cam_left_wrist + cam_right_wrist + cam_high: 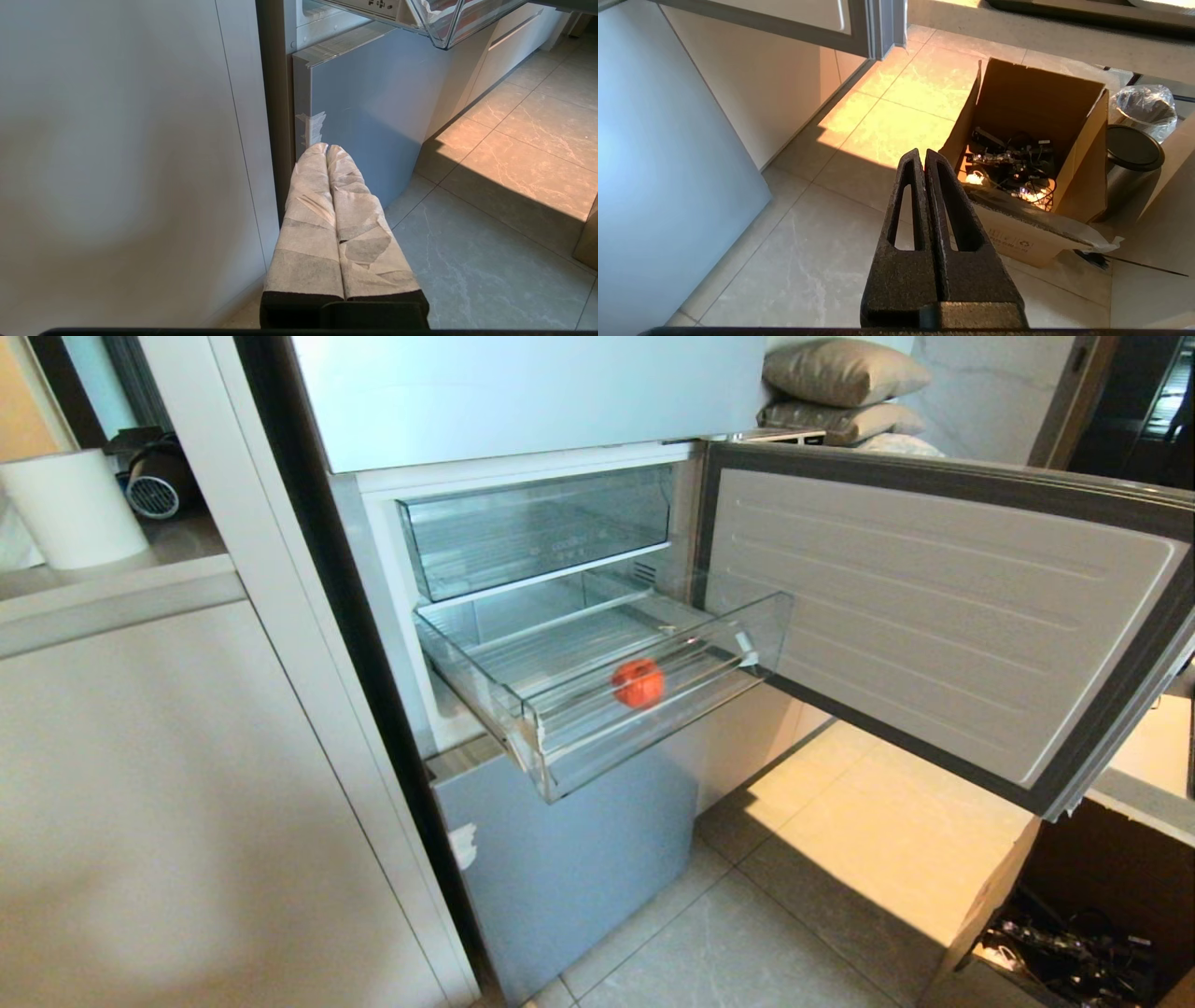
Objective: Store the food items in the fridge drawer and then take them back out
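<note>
The red apple (638, 682) lies in the pulled-out clear fridge drawer (653, 728). Both pincers hang low over the floor, empty: the left pincer (326, 148) closed, the right pincer (923, 154) closed too.

the right gripper (924, 156), fingers pressed together, hangs above the tiled floor (808, 261), just beside an open cardboard box (1031, 93) of dark cables; a round bin (1129, 158) stands beyond the box.
</note>
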Controlling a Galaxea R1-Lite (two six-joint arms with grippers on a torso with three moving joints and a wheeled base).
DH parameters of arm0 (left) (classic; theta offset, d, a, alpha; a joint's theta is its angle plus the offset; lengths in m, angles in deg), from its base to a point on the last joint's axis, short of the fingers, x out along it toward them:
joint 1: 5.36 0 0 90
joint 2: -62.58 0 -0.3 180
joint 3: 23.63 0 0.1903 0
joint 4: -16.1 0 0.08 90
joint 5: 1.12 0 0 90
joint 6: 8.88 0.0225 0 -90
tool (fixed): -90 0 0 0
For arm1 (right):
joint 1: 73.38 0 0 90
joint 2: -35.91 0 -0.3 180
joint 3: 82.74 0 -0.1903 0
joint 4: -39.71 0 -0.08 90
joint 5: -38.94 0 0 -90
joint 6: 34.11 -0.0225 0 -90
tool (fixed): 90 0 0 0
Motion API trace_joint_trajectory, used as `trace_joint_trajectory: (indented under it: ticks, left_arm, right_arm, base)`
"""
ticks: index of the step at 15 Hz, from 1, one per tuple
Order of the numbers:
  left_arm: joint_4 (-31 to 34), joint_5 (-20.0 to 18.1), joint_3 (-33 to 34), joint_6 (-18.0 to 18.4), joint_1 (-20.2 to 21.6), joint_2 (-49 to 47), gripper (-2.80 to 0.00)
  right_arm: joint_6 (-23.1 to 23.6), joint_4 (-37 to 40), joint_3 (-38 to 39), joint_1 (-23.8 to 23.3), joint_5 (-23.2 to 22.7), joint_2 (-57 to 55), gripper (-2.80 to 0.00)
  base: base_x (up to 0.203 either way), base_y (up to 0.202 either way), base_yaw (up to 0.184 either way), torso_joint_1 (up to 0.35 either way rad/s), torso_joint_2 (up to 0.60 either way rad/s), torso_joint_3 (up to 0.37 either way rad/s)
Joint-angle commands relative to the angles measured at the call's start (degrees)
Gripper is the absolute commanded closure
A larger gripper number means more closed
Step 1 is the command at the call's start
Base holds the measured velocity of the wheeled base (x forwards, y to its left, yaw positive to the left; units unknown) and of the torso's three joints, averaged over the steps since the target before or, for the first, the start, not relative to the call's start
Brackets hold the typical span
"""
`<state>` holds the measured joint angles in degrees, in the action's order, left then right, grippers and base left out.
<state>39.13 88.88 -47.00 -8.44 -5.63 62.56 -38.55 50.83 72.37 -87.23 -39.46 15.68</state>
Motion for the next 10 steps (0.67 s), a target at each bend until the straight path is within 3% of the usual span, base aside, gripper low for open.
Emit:
trace_joint_trajectory:
  ticks: [1, 6, 9, 10]
  left_arm:
    - [-0.02, 0.0, 0.09, 0.0, 0.0, 0.19, 0.0]
    - [-0.02, 0.0, 0.09, 0.0, 0.0, 0.11, 0.0]
    - [-0.02, 0.0, 0.09, 0.0, 0.0, 0.11, 0.0]
    - [-0.02, 0.0, 0.09, 0.0, 0.0, 0.13, 0.0]
  right_arm:
    - [-0.38, -0.75, -1.17, -2.8, -0.03, -2.83, 0.0]
    - [-2.98, -9.36, -15.25, -16.89, -4.4, -34.15, 0.0]
    - [-4.88, -16.93, -22.57, -21.38, -6.0, -51.63, 0.0]
    - [-5.25, -20.33, -24.09, -22.47, -6.24, -56.85, -2.8]
  base:
    - [0.0, 0.0, 0.0, 0.0, 0.0, 0.0]
    - [0.0, 0.0, 0.0, 0.0, 0.0, 0.0]
    - [0.0, 0.0, 0.0, 0.0, 0.0, 0.0]
    - [0.0, 0.0, 0.0, 0.0, 0.0, 0.0]
